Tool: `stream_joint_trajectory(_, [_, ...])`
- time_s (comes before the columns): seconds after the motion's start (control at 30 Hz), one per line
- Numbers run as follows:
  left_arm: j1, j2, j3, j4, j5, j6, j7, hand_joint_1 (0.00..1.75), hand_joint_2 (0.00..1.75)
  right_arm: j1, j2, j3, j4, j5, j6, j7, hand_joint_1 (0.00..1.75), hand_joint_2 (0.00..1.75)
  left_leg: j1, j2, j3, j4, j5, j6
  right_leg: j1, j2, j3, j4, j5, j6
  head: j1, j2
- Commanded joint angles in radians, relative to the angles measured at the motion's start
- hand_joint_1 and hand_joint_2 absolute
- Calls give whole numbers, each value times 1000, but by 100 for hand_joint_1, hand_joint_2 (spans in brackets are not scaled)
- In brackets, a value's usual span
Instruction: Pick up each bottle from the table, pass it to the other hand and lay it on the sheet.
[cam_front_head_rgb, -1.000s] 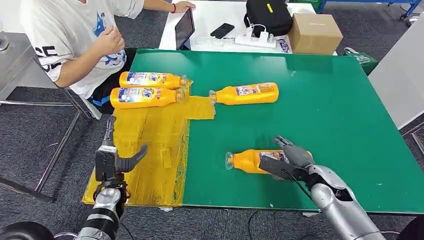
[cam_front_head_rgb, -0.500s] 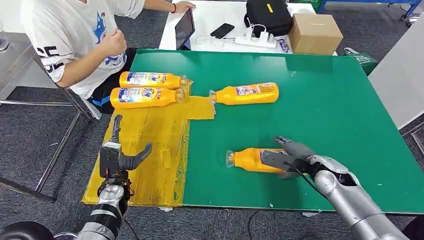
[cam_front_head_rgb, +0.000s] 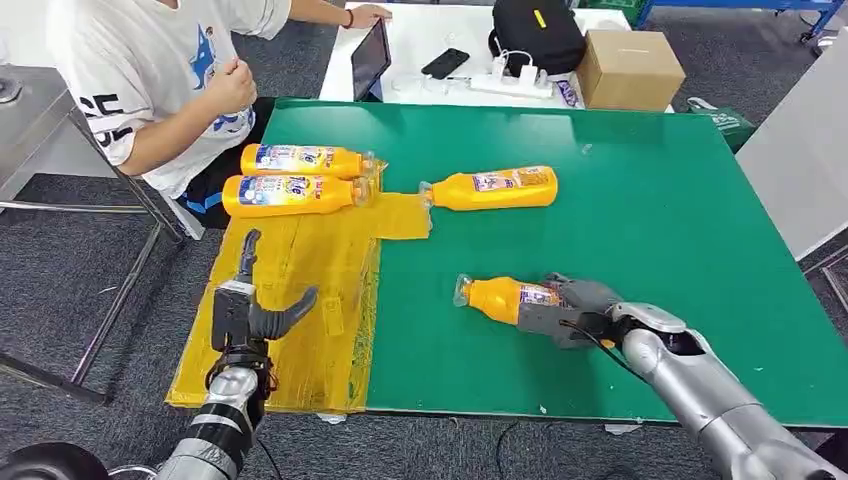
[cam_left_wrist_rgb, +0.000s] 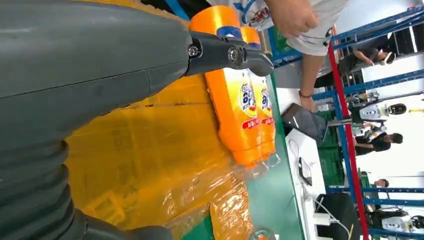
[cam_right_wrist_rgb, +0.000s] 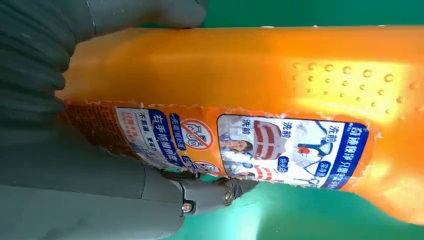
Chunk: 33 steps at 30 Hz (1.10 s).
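Head view shows my right hand (cam_front_head_rgb: 566, 312) wrapped around an orange bottle (cam_front_head_rgb: 497, 299) near the front of the green table (cam_front_head_rgb: 650, 230). My left hand (cam_front_head_rgb: 250, 312) hangs over the yellow sheet (cam_front_head_rgb: 300, 270), fingers spread, holding nothing. Two bottles (cam_front_head_rgb: 290, 177) lie side by side on the sheet's far end; another bottle (cam_front_head_rgb: 492, 187) lies just beside the sheet on the green.

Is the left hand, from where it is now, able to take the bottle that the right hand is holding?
Probably yes. The left hand is open over the yellow sheet, with only bare sheet and green table between it and the bottle gripped by the right hand. The gap remains wide, so both arms must close it.
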Motion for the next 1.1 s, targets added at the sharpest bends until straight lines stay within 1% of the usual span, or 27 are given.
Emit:
stream_joint_trajectory(0.03, [-42, -5, -26, 77, 10, -3, 6, 0, 175, 14, -6, 103, 63, -25, -24, -11, 175, 175, 2, -1, 5, -1, -1, -1, 2, -3, 6, -2, -1, -2, 0, 0])
stream_joint_trajectory(0.1, [-35, -6, -26, 69, 13, -2, 8, 0, 175, 43, 21, 64, 48, -29, -94, -28, 175, 175, 2, -2, 5, -1, -1, -1, 2, -3, 7, -3, -1, -2, 0, 0])
stream_joint_trajectory(0.13, [-25, -8, -25, 52, 15, -5, 10, 0, 175, 86, 70, -8, 29, -37, -180, -52, 175, 175, 2, -1, 4, -1, -1, -1, 2, -2, 5, -2, -1, -2, 0, 0])
stream_joint_trajectory(0.17, [-20, -9, -23, 44, 18, -7, 12, 0, 175, 108, 92, -38, 13, -35, -222, -58, 175, 175, 2, -1, 5, -2, -1, -1, 2, -2, 6, -3, -1, -2, 0, 0])
stream_joint_trajectory(0.2, [-7, -11, -20, 23, 19, -12, 20, 0, 175, 143, 138, -89, -19, -11, -271, -57, 175, 175, 2, -1, 7, -2, -2, -2, 3, -2, 8, -3, -1, -3, 0, 0])
stream_joint_trajectory(0.23, [4, -15, -15, 4, 23, -19, 26, 0, 175, 185, 200, -171, -59, -2, -364, -93, 175, 175, 3, 1, 8, -3, -2, -2, 3, -1, 9, -4, -1, -3, 0, 0])
stream_joint_trajectory(0.27, [24, -18, -13, -29, 27, -28, 35, 0, 175, 223, 266, -240, -118, 33, -424, -105, 175, 175, 3, 1, 9, -3, -3, -3, 4, -1, 10, -4, -2, -4, 0, 0])
stream_joint_trajectory(0.3, [34, -20, -13, -48, 30, -36, 41, 0, 175, 242, 301, -274, -166, 48, -465, -114, 175, 175, 4, 5, 10, -4, -3, -3, 4, 3, 10, -5, -1, -5, 0, 0])
stream_joint_trajectory(0.33, [50, -28, -7, -78, 58, -66, 62, 0, 175, 277, 381, -356, -251, 50, -586, -188, 175, 175, 3, 5, 9, -3, -3, -3, 4, 3, 8, -3, -1, -4, 0, 0])
stream_joint_trajectory(0.4, [61, -30, -14, -101, 62, -75, 72, 0, 175, 287, 393, -362, -320, 73, -562, -146, 175, 175, 4, 11, 5, -1, -4, -4, 5, 9, 2, 0, 0, -4, 0, 0])
stream_joint_trajectory(0.43, [62, -30, -15, -102, 63, -75, 75, 0, 175, 289, 391, -366, -329, 74, -556, -142, 175, 175, 3, 10, 4, 0, -5, -4, 4, 8, 1, 1, -1, -4, -1, 0])
stream_joint_trajectory(0.47, [62, -31, -18, -104, 70, -83, 78, 0, 175, 299, 417, -401, -346, 57, -596, -189, 175, 175, 3, 10, 4, 0, -5, -4, 4, 7, 1, 3, -2, -4, 0, 0])
stream_joint_trajectory(0.5, [63, -33, -21, -108, 84, -98, 81, 0, 175, 308, 441, -431, -365, 66, -660, -234, 175, 175, 2, 5, 0, 0, -3, -3, 3, 3, -3, 3, -1, -3, -1, 0])
stream_joint_trajectory(0.53, [66, -37, -25, -116, 112, -123, 91, 0, 175, 321, 475, -468, -397, 55, -731, -289, 175, 175, 3, 5, 1, 1, -4, -4, 4, 3, -1, 3, -3, -4, -2, 0])
stream_joint_trajectory(0.57, [68, -44, -30, -124, 155, -172, 112, 0, 175, 334, 498, -492, -438, 74, -810, -331, 175, 175, 2, 1, -2, 0, -2, -2, 3, -1, -4, 2, -2, -2, -2, 0])
stream_joint_trajectory(0.6, [69, -45, -41, -130, 171, -192, 121, 0, 175, 343, 512, -505, -464, 77, -843, -345, 175, 175, 3, -1, 0, 0, -2, -3, 4, -3, -1, 2, -3, -3, 0, 0])
stream_joint_trajectory(0.63, [69, -49, -59, -138, 193, -214, 132, 0, 175, 357, 529, -522, -508, 46, -877, -375, 175, 175, 4, -1, 0, 1, -3, -3, 5, -3, 0, 3, -4, -4, 1, 0])
stream_joint_trajectory(0.67, [66, -50, -84, -142, 231, -270, 146, 0, 175, 368, 552, -543, -532, 52, -963, -430, 175, 175, 3, -2, -4, 1, -2, -3, 3, -2, -4, 4, -3, -2, 0, 0])
stream_joint_trajectory(0.7, [64, -55, -98, -148, 235, -273, 150, 0, 175, 375, 553, -546, -548, 51, -968, -432, 175, 175, 3, -1, -2, 1, -3, -2, 3, -2, -2, 4, -4, -3, 0, 0])
stream_joint_trajectory(0.73, [62, -54, -131, -158, 268, -308, 166, 0, 175, 389, 576, -577, -571, 59, -1005, -470, 175, 175, 3, -2, -5, 1, -1, -3, 3, -2, -5, 3, -2, -2, 0, 0])
stream_joint_trajectory(0.8, [63, -57, -153, -169, 280, -324, 174, 0, 175, 401, 588, -597, -578, 31, -1005, -498, 175, 175, 3, -2, -2, 1, -3, -3, 4, -4, -1, 3, -4, -3, 0, 0])
stream_joint_trajectory(0.83, [69, -52, -178, -187, 322, -369, 191, 0, 175, 407, 611, -634, -565, 37, -1005, -537, 175, 175, 3, -4, -1, 1, -3, -3, 3, -6, 0, 2, -4, -3, 0, 0])
stream_joint_trajectory(0.93, [84, -32, -218, -227, 382, -432, 208, 0, 175, 408, 596, -626, -500, -8, -1003, -579, 175, 175, 1, -2, -3, 0, -2, -2, 1, -3, -2, 1, -3, -3, 0, 0])
stream_joint_trajectory(0.97, [89, -16, -241, -245, 391, -447, 205, 0, 175, 414, 583, -609, -471, -25, -951, -585, 175, 175, 2, -1, -1, 0, -2, -3, 2, -3, -1, 1, -3, -3, 0, 0])
stream_joint_trajectory(1.0, [92, -10, -246, -254, 400, -456, 214, 0, 175, 416, 585, -607, -448, -34, -951, -607, 175, 175, 2, -1, -2, -1, -2, -2, 2, -2, -2, 0, -2, -2, 0, 0])
stream_joint_trajectory(1.03, [100, 5, -260, -270, 458, -521, 235, 0, 175, 433, 584, -579, -399, -45, -873, -608, 175, 175, 1, -1, -2, -1, -1, -2, 1, -2, -2, 0, -2, -2, 0, 0])
stream_joint_trajectory(1.1, [110, 15, -270, -284, 463, -530, 234, 0, 175, 446, 607, -574, -354, -46, -893, -656, 175, 175, 2, 0, -1, -2, -2, -2, 2, -1, -1, -1, -1, -3, 0, 0])
